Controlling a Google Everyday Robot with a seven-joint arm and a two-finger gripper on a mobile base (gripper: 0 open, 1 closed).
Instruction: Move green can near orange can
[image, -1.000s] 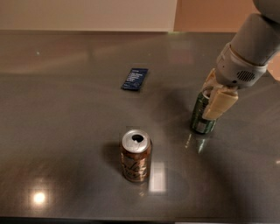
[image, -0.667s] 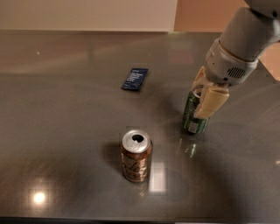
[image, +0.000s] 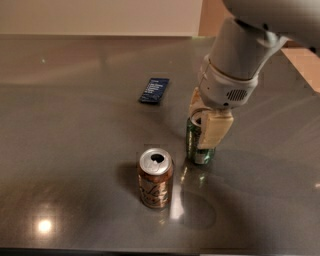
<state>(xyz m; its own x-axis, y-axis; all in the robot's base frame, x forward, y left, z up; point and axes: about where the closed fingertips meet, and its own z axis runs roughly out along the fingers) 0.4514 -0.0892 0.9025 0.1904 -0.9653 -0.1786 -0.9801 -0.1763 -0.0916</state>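
Observation:
The green can (image: 194, 144) stands upright on the grey table (image: 75, 130), a short way right of and behind the orange can (image: 155, 178). The orange can is upright, its silver top open, with pale script on its side. My gripper (image: 206, 131) comes down from the upper right and is shut on the green can, one pale finger (image: 214, 131) across its front. The can's upper part is hidden by the fingers.
A dark blue flat packet (image: 154, 90) lies behind the cans, towards the middle of the table. The table's back edge meets a pale wall. The arm's white wrist (image: 227, 82) hangs over the right part of the table.
My gripper has carried the green can left and towards the front, much closer to the orange can. The orange can and the blue packet have not moved.

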